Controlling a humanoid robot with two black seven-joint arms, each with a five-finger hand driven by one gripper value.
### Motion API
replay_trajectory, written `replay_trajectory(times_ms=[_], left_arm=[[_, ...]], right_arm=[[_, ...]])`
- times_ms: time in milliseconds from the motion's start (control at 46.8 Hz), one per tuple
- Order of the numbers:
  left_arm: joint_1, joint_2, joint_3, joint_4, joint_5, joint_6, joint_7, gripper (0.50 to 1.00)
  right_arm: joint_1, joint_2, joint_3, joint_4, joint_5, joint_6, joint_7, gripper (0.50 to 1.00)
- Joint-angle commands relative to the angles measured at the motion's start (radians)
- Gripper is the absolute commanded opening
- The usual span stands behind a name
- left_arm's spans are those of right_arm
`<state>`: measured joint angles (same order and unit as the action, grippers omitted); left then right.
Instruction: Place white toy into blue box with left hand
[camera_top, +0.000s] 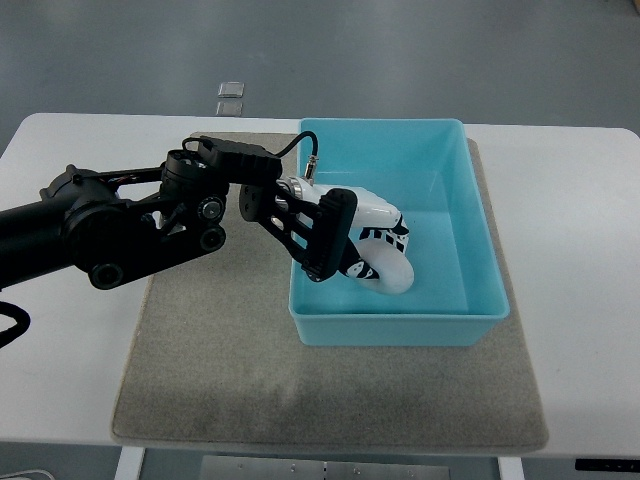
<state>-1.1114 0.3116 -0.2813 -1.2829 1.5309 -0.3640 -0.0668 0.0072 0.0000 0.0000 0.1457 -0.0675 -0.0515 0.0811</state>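
Now left hand (325, 235) fingers (335, 205) clasp white toy (385, 245) inside blue box (455, 175); no legible writing.

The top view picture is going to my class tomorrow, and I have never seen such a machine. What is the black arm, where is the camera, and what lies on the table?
The camera looks steeply down from the robot's own side. The black jointed arm from the left edge is the robot's left arm, ending in a fingered left hand. Its fingers grip a white plush toy, held inside an open light-blue plastic box; whether the toy touches the bottom I cannot tell. The box sits on a grey felt mat on a white table. The right arm is out of view.
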Motion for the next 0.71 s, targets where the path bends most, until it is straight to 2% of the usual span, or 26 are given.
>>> replay_trajectory(times_ms=[0, 64, 214, 278, 364, 428, 684], left_arm=[[0.005, 0.0, 0.001, 0.0, 0.0, -0.001, 0.001, 0.531], [0.01, 0.001, 0.001, 0.0, 0.0, 0.0, -0.001, 0.576], [0.012, 0.001, -0.001, -0.001, -0.002, 0.0, 0.001, 0.767], [0.01, 0.001, -0.001, -0.006, -0.003, 0.0, 0.001, 0.831], [0.007, 0.003, -0.004, -0.006, -0.005, 0.005, 0.001, 0.891], [0.007, 0.007, -0.013, -0.004, -0.015, 0.007, -0.001, 0.99], [0.005, 0.015, -0.039, -0.013, -0.021, 0.007, -0.001, 0.994]], right_arm=[[0.001, 0.0, 0.0, 0.0, 0.0, -0.001, 0.0, 0.936], [0.001, 0.0, 0.0, 0.0, 0.0, -0.001, 0.0, 0.936], [0.001, 0.0, 0.0, 0.0, 0.0, -0.001, 0.0, 0.936], [0.0, 0.0, 0.0, 0.0, 0.0, -0.001, 0.0, 0.936], [0.0, 0.0, 0.0, 0.0, 0.0, -0.001, 0.0, 0.936], [0.001, 0.0, 0.0, 0.0, 0.0, -0.001, 0.0, 0.936], [0.001, 0.0, 0.0, 0.0, 0.0, -0.001, 0.0, 0.936]])
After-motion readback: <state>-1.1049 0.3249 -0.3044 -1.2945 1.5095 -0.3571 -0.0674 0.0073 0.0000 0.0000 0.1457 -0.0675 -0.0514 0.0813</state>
